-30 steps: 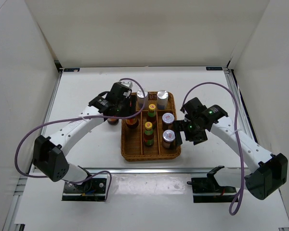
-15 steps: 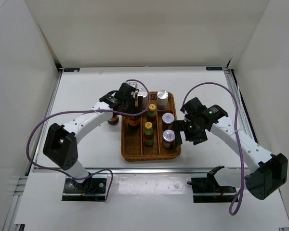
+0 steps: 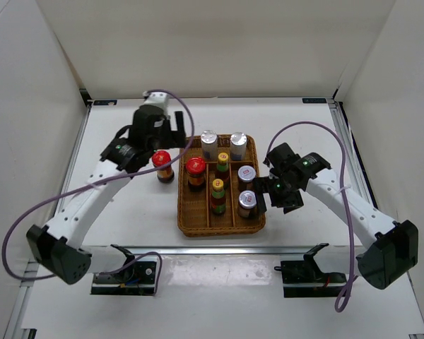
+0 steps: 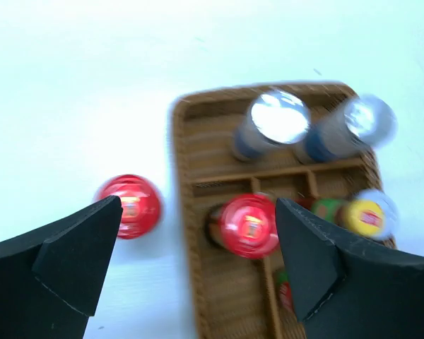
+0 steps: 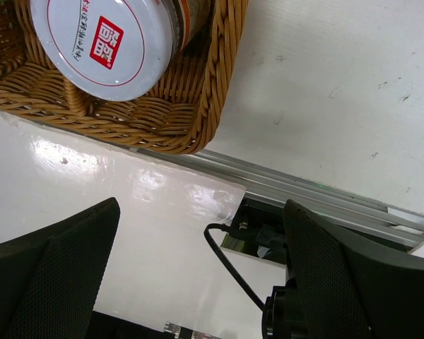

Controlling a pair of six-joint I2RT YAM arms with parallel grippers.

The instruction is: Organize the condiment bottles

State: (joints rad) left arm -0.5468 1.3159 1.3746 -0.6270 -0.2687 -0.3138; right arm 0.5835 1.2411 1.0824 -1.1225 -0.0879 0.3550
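The brown wicker tray [image 3: 221, 232] holds several condiment bottles. Two silver-capped shakers [image 3: 209, 139] stand at its far end and two [image 3: 246, 199] on its right side. Two yellow-capped bottles [image 3: 218, 185] fill the middle strip. One red-capped jar [image 3: 196, 167] stands in the left section. A second red-capped jar [image 3: 162, 159] stands on the table just left of the tray. My left gripper [image 3: 168, 139] hovers open high above both red jars [image 4: 249, 224], holding nothing. My right gripper [image 3: 267, 194] is open beside the tray's near right corner, next to a shaker [image 5: 116, 42].
White walls close in the table on three sides. A metal rail [image 5: 318, 198] and a black cable [image 5: 230, 261] run along the near edge under my right gripper. The left arm's purple cable [image 3: 180, 109] loops over the table's far left.
My left gripper opened, let go of the red-capped jar in the tray's left section, and rose back toward the far left. The right arm has barely moved.
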